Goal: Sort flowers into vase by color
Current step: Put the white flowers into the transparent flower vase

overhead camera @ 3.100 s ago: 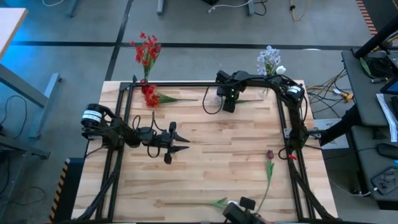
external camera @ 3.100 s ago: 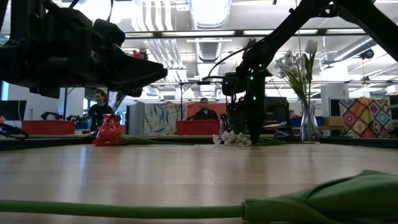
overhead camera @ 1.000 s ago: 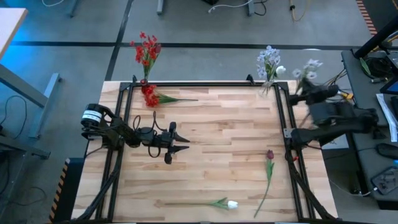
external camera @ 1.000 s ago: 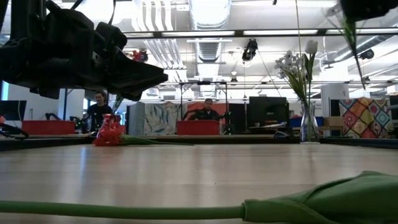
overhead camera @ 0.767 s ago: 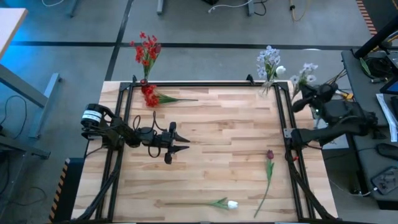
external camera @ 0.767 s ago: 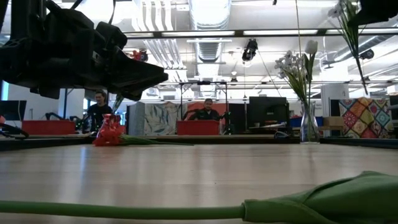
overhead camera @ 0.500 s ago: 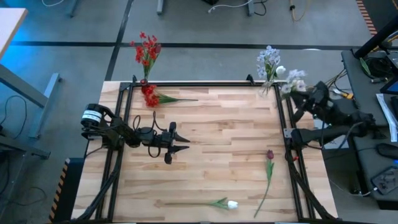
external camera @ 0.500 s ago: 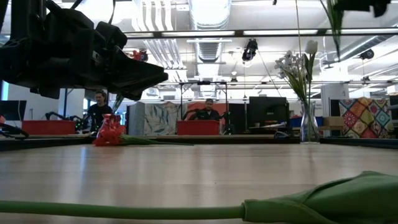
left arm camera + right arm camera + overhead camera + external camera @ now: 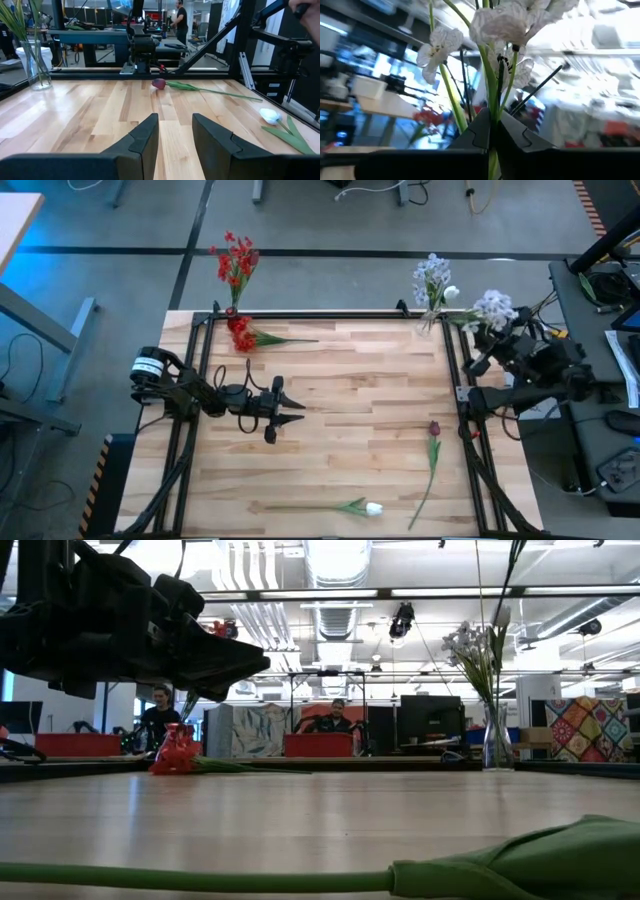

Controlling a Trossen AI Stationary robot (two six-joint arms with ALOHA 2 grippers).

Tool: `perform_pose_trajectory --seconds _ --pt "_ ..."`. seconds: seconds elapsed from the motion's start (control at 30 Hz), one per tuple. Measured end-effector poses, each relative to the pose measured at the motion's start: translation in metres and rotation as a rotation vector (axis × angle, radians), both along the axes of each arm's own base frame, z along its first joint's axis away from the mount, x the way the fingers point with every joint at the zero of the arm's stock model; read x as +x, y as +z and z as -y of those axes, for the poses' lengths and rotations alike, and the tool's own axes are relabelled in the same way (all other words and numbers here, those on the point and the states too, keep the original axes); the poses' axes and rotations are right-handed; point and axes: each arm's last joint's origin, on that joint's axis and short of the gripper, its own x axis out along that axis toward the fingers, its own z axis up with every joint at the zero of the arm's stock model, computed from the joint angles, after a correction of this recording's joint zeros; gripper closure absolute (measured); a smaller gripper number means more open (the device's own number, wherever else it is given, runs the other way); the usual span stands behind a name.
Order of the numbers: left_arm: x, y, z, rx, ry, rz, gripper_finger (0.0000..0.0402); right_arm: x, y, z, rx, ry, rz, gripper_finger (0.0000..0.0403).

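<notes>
My right gripper is off the table's right edge, beside the far-right corner, shut on a pale blue-white spray. A clear vase at that corner holds pale sprays and a white tulip. A vase at the far-left corner holds red flowers. One red cluster lies flat near it. A maroon tulip and a white tulip lie flat on the table's near right. My left gripper hovers open over the left middle of the table. My right gripper pinches the spray's green stems between its two fingers, just below the blossoms. The spray is lifted clear of the table. Its lower stem slants down from the top of the low view, above the vase.
A black frame runs around the table's far, left and right edges. The maroon tulip and white tulip lie ahead of my left gripper. People sit in the room beyond the far edge. Bare wood fills the table's middle.
My right gripper, holding the spray high off the table's right edge, has moved toward the far-right vase and turned, so the blossoms have swung about. In the low view the hanging stem has shifted leftward to above the vase. The left arm has kept still.
</notes>
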Motion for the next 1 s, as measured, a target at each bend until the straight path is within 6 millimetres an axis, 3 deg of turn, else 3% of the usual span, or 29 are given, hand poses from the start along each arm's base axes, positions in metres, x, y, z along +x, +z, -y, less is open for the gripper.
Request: perform_pose_trajectory --seconds 0.23,0.43,0.77,1.0 --pt "0.0 0.0 0.0 0.003 0.0 0.0 0.0297 -0.026 -0.008 0.002 0.03 0.097 0.011 0.0394" --pt "0.0 0.0 0.0 0.003 0.001 0.002 0.0297 -0.03 -0.018 0.002 0.065 0.136 -0.026 0.0394" --pt "0.001 0.001 0.0 0.003 0.002 0.004 0.0297 -0.008 -0.018 -0.002 0.113 0.193 -0.08 0.0394" --pt "0.001 0.001 0.0 0.003 -0.002 0.005 0.0297 0.018 -0.023 -0.006 0.167 0.209 -0.134 0.0394"
